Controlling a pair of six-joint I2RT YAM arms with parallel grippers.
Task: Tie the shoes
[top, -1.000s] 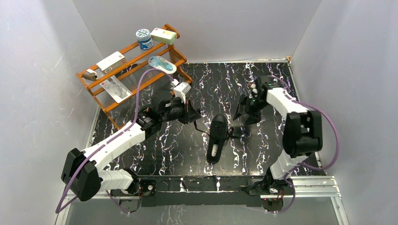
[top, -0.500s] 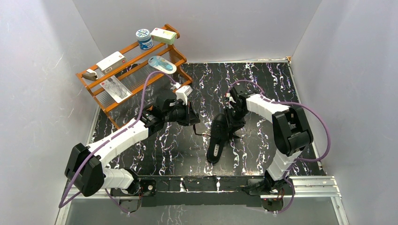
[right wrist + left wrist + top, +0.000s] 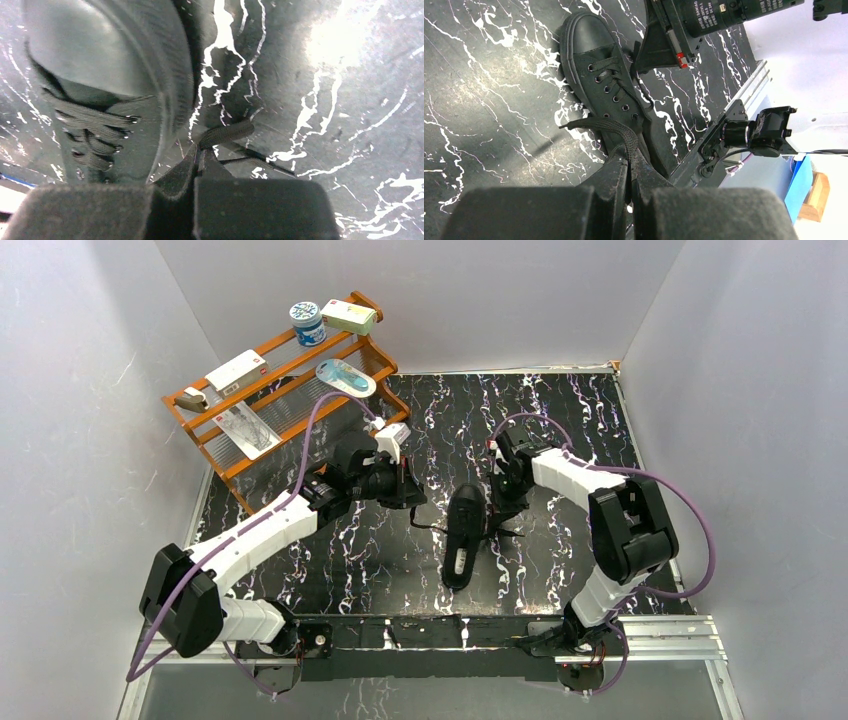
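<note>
The black low-top sneaker lies on the marbled black table, toe pointing away from the arm bases. Its laces are loose. My left gripper hovers just left of the shoe, shut on one flat black lace that runs from the eyelets into my closed fingertips. My right gripper is low at the shoe's right side near the toe. It is shut on the other lace, which bends out from between its tips onto the table.
An orange wooden rack stands at the back left, holding a blue-lidded tub, a small box and flat packets. White walls close in three sides. A metal rail runs along the near edge.
My right arm swung in from the right to the shoe's right side, came down and shut on the lace there. The left gripper stayed shut on its lace, barely moving.
</note>
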